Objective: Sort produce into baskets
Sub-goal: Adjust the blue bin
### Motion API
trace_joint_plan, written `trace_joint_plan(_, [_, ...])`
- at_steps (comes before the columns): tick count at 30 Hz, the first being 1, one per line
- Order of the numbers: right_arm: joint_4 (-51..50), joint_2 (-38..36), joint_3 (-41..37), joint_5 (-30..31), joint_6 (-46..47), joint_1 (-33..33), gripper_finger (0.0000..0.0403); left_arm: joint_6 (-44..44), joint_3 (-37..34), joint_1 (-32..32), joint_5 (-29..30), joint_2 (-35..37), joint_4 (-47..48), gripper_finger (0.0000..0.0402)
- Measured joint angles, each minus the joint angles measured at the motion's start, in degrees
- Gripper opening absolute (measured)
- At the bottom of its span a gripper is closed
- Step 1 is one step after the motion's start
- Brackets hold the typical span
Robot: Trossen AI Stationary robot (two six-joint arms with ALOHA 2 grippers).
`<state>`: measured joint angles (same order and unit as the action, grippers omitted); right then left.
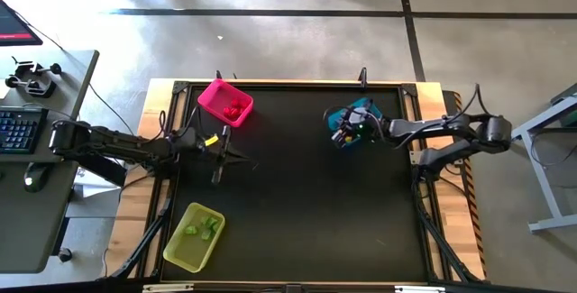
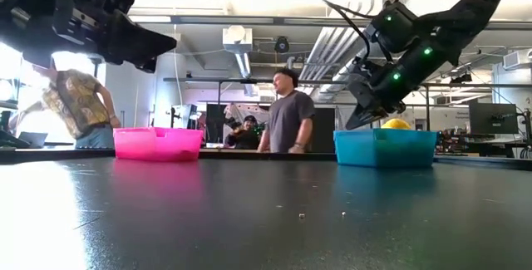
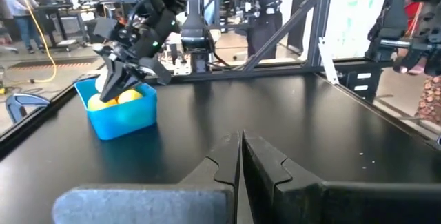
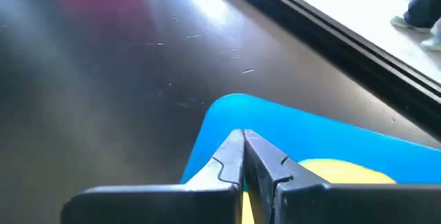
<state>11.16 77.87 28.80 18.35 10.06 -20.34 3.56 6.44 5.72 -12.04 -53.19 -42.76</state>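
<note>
From overhead I see my left gripper (image 1: 242, 157) out over bare mat (image 1: 297, 203), fingers pressed together and holding nothing. The pink bin (image 1: 224, 102) sits just beyond those fingers with red pieces (image 1: 235, 109) inside. The green bin (image 1: 194, 236) with green pieces (image 1: 202, 228) lies well apart, back near the table's front corner. My right gripper (image 1: 341, 133) hangs over the blue bin (image 1: 353, 123), which is mostly hidden under it.

At table level, the right gripper (image 2: 356, 119) is tilted down, its tip beside the blue bin's (image 2: 385, 148) near rim, fingers together and empty. A lemon (image 2: 396, 124) peeks above the rim just behind the tip. The pink bin (image 2: 158, 144) stands well off to the other side. People stand in the room behind.

Through the left wrist, my own fingers (image 3: 260, 165) meet in a thin seam. Far ahead of them is the blue bin (image 3: 122, 111) with lemons (image 3: 128, 97) under the other gripper (image 3: 114, 89).

Through the right wrist, the fingers (image 4: 258, 158) are pressed shut right over the blue bin (image 4: 275, 127), and a lemon (image 4: 351, 172) lies just beside them inside.
</note>
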Motion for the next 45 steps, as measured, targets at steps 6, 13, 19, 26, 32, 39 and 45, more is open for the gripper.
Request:
trace_joint_plan(6, [-7.35, -4.17, 0.00, 1.97, 2.35, -0.04, 0.0000, 1.06, 0.00, 0.85, -0.08, 0.01, 0.12, 0.0005])
trace_joint_plan(13, [-17.22, -6.71, 0.04, 3.14, 4.59, -2.97, 0.0000, 1.65, 0.00, 2.40, -0.08, 0.00, 1.64, 0.0005])
trace_joint_plan(19, [-15.49, -7.42, 0.04, 2.72, -2.66, -7.35, 0.0000, 2.68, 0.00, 3.92, -0.06, 0.02, 1.69, 0.0005])
trace_joint_plan(26, [-12.89, -10.48, 0.07, -2.25, -4.12, -9.16, 0.0000, 3.14, 0.00, 6.01, 0.02, 0.00, 2.79, 0.0005])
trace_joint_plan(32, [-4.47, -9.21, 0.07, -7.91, 0.45, -0.44, 0.0000, 3.20, 0.00, 6.71, 0.05, 0.02, 2.75, 0.0005])
trace_joint_plan(39, [-0.15, -4.47, 0.07, -8.88, 6.29, 8.90, 0.0000, 4.45, 0.00, 6.71, 0.68, 0.00, 3.15, 0.0005])
trace_joint_plan(45, [-4.29, -2.14, 0.07, -1.97, 7.88, 12.24, 0.0000, 4.23, 0.00, 6.71, 0.74, 0.00, 3.29, 0.0005])
